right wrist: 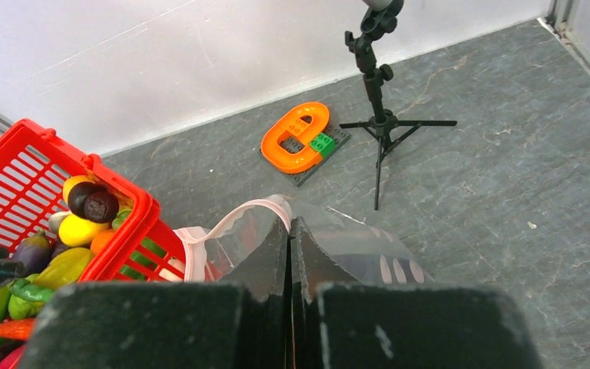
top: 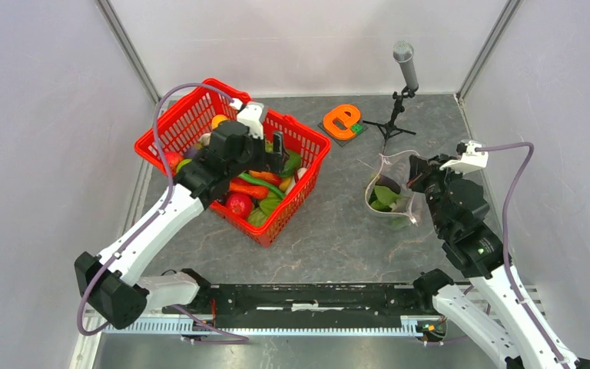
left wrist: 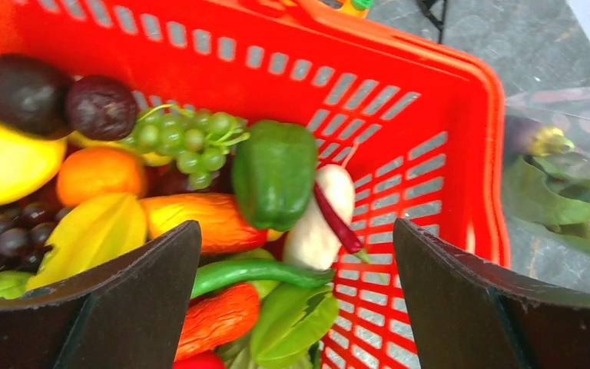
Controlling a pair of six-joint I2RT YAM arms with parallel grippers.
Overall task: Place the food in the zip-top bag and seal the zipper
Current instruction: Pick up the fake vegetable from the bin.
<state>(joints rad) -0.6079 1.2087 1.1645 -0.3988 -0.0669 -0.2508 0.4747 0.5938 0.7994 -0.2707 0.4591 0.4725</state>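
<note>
L gripper (left wrist: 296, 231) open above basket (top: 308, 139); R gripper (right wrist: 290, 231) pinches zip-top bag (top: 388, 201) rim: thin film may slip, mouth collapses.

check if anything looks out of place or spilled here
Nothing is spilled: the toy food sits inside the red basket or the zip-top bag. The only odd items are an orange e-shaped block piece and a microphone on a tripod farther back. Neither is food.
</note>
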